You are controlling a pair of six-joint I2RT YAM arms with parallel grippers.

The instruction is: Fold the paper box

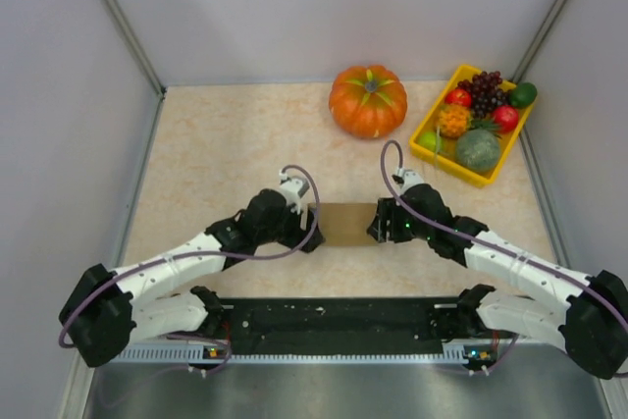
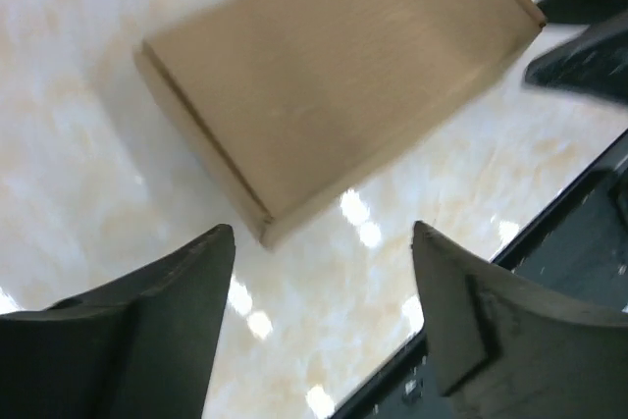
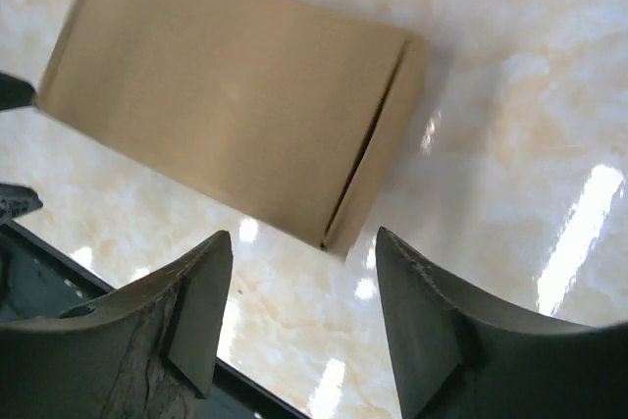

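Paper box (image 1: 347,224) lies closed up as a small, plain brown block, flat on the marbled bench (image 1: 226,144). It sits about midway between the left and right edges and closer to the near edge than to the far one. Its long side runs left to right. On the end seen by the right wrist camera, a flap seam shows as a thin dark line.

The left gripper (image 1: 312,230) sits at the box's left end with its two fingers spread apart and nothing between them. From its own camera, the nearest corner of the box lies just ahead of the gap. The right gripper (image 1: 379,224) sits at the right end, also spread wide and holding nothing, with the box end just beyond its fingertips. From where I stand I cannot tell whether either gripper actually touches the cardboard.

Both arms reach in low from the near corners, elbows out, meeting at the box. An orange pumpkin (image 1: 368,100) stands well behind it, toward the far edge. A yellow tray (image 1: 478,177) of fruit sits angled in the far right corner. A black strip (image 1: 334,316) runs along the near edge between the arm bases.
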